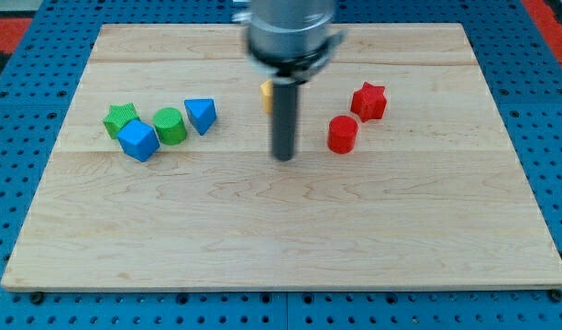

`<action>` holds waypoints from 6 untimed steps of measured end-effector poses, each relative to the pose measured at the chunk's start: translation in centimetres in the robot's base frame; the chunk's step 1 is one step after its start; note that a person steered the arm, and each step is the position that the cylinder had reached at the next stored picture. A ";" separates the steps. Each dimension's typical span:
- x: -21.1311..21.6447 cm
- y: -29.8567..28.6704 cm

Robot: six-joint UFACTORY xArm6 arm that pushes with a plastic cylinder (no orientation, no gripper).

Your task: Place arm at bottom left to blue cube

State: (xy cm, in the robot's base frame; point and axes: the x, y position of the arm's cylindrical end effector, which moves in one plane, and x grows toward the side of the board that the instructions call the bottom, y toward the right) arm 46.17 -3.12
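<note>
My tip point(283, 157) rests on the wooden board point(290, 247) near its centre, slightly toward the top edge. There is no gripper on this rig, so there is no open or closed state to report; the rod carries nothing and touches no block.

The blue cube point(138, 140) lies in the left half of the board, well apart from my tip. It sits in a tight cluster: the green star point(121, 118) touches it on the top-left side, the green cylinder point(170, 126) stands just beside it toward the right, and the blue triangular block point(200, 115) follows farther right. A yellow block point(266, 94), mostly hidden behind the rod, stands just above my tip. The red cylinder point(342, 134) and the red star point(369, 101) stand toward the right edge and play no part in this step.

Recommended procedure:

1. Route my tip toward the left edge along a line lower than the cluster, through the bare wood on the bottom-edge side of the blocks.
2. Keep clear of the green cylinder and the blue cube's lower corner during the pass; contact would probably shift the target.
3. Stop on the diagonal running from the blue cube toward the bottom-left corner, near the cube but apart from it.
4. Approach the final position from below, not from the right.
</note>
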 end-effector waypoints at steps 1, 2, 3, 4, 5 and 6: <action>0.6 -7.3; 0.5 -15.3; 0.8 -20.4; 1.2 -20.8; 1.4 -22.5; 1.4 -23.6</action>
